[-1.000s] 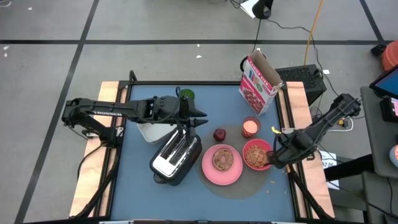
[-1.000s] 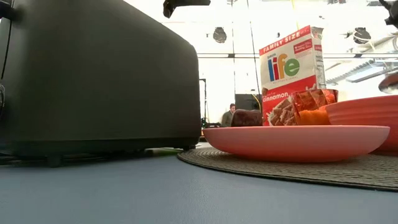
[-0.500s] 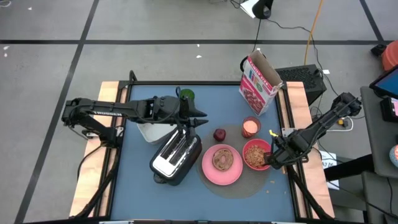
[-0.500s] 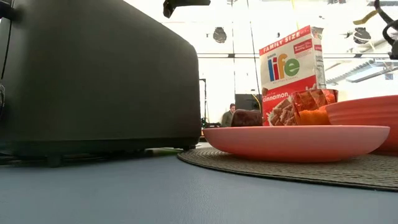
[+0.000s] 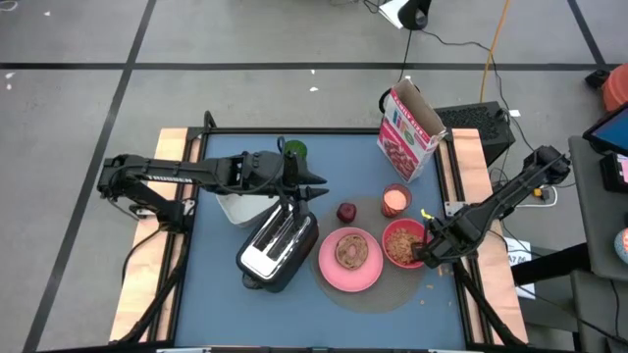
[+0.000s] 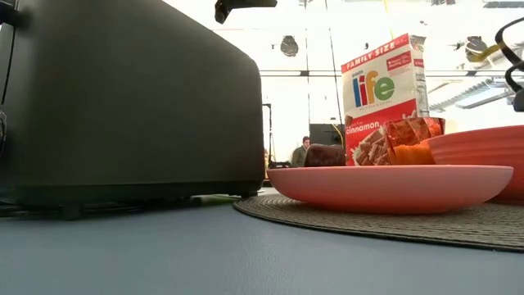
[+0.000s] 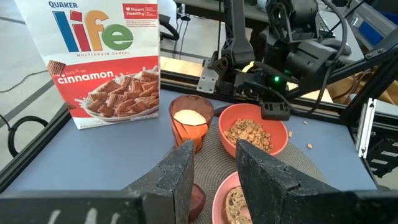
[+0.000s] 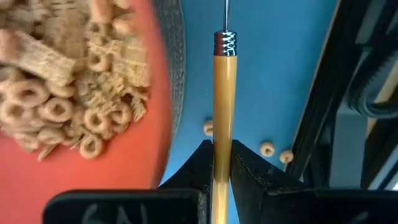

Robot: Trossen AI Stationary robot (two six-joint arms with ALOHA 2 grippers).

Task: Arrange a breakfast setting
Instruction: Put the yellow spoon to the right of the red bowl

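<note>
Meanwhile, right pincer (image 8: 221, 163) clenched on yellow-handled spoon (image 8: 224, 99), held beside red cereal-filled bowl (image 5: 402, 243) on round woven mat (image 5: 388, 290), worktop's right. Left pincer (image 7: 214, 171) released, above silver-and-black toaster (image 5: 278, 245).

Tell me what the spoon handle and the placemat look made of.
Spoon handle: likely smooth plastic, golden-yellow with a soft sheen, ending in a ribbed metal collar; the right gripper pinches it. Placemat: looks like woven fibre, with ridged concentric rows and a matte surface.
</note>
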